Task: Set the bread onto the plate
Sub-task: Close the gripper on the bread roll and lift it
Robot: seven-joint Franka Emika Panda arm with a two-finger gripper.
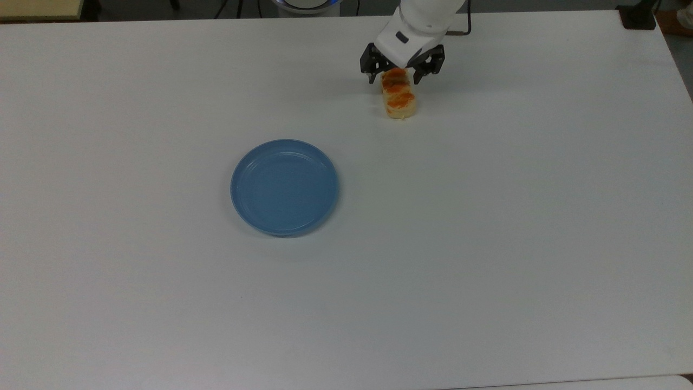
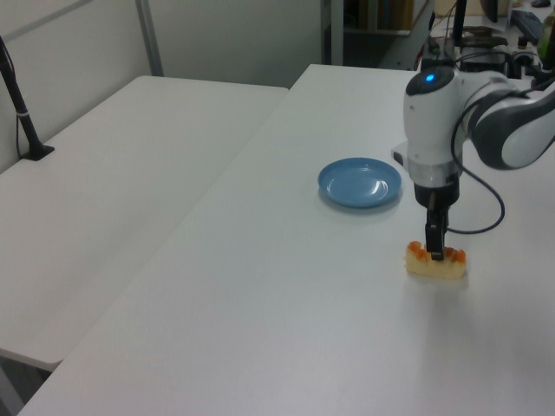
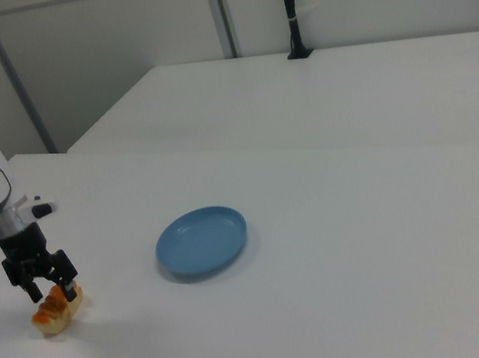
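Observation:
The bread [image 1: 400, 100], a small pale-yellow loaf with orange patches, lies on the white table [image 1: 487, 244] towards the top view's upper right. My gripper [image 1: 394, 78] is low over its far end and open. One dark finger [image 1: 371, 76] stands to the left of the loaf and the other to its right, with a gap on each side. In the left view the gripper [image 2: 434, 250] reaches down onto the bread [image 2: 442, 265]. The right view shows the gripper [image 3: 51, 284] straddling the bread [image 3: 56, 312]. The blue plate [image 1: 284, 187] [image 2: 359, 182] [image 3: 201, 240] lies bare, apart from the loaf.
A second white table [image 2: 130, 165] adjoins this one, with a black clamped pole [image 2: 19, 100] on it. A black clamp [image 1: 639, 16] sits at the top view's upper right corner. The arm's cable [image 2: 481, 221] hangs beside the wrist.

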